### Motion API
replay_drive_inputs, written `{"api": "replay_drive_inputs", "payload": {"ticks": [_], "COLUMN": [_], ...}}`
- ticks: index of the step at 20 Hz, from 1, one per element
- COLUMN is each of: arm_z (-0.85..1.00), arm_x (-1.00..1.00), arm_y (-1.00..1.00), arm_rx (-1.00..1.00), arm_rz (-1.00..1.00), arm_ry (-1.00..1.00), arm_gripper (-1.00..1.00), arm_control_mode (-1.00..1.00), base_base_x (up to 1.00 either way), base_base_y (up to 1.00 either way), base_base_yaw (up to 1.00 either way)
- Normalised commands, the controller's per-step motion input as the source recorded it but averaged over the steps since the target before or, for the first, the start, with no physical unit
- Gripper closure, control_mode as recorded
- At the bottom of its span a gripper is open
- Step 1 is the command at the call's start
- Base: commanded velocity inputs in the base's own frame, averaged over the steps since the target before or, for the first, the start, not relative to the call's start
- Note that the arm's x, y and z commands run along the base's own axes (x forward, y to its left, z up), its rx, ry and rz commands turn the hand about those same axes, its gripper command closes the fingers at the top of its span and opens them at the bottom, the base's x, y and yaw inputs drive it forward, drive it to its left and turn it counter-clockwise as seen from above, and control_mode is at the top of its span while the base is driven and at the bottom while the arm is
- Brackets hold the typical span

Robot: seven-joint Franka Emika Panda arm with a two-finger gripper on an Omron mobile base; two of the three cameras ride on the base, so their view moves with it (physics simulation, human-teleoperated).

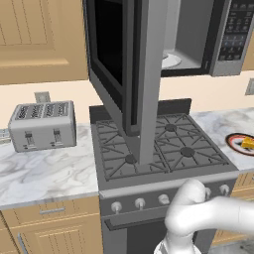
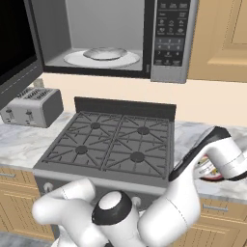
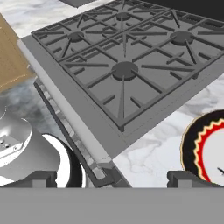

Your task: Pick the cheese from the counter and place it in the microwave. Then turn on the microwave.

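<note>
The cheese (image 1: 246, 143) is a small yellow wedge lying on a round white plate with a black and red rim (image 1: 237, 144) on the marble counter (image 1: 44, 173) right of the stove. In the hand view my gripper (image 3: 113, 179) is open and empty, its fingertips (image 3: 40, 178) spread wide above the stove's front corner, with the plate (image 3: 205, 148) just to the right. The microwave (image 2: 169, 38) hangs above the stove with its door (image 1: 119, 49) swung wide open and the white turntable (image 2: 101, 58) showing inside.
A black gas stove (image 1: 158, 149) with grates sits under the microwave, and the open door juts out over it. A silver four-slot toaster (image 1: 42, 125) stands on the counter at the left. My arm (image 2: 212, 154) bends over the right stretch of counter.
</note>
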Motion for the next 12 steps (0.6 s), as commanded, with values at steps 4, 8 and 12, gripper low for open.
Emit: {"api": "replay_drive_inputs", "payload": {"ticks": [4, 8, 12], "arm_z": [-0.3, -0.26, -0.06], "arm_x": [0.01, 0.03, 0.2], "arm_y": [0.0, 0.0, 0.0], "arm_rx": [-0.07, -0.07, -0.06], "arm_rz": [-0.11, -0.08, -0.06], "arm_ry": [-0.05, -0.06, -0.05], "arm_gripper": [-1.0, -1.0, -1.0], "arm_control_mode": [-1.0, -1.0, -1.0], "base_base_x": [0.0, 0.0, 0.0], "base_base_y": [0.0, 0.0, 0.0], "base_base_yaw": [0.0, 0.0, 0.0]}}
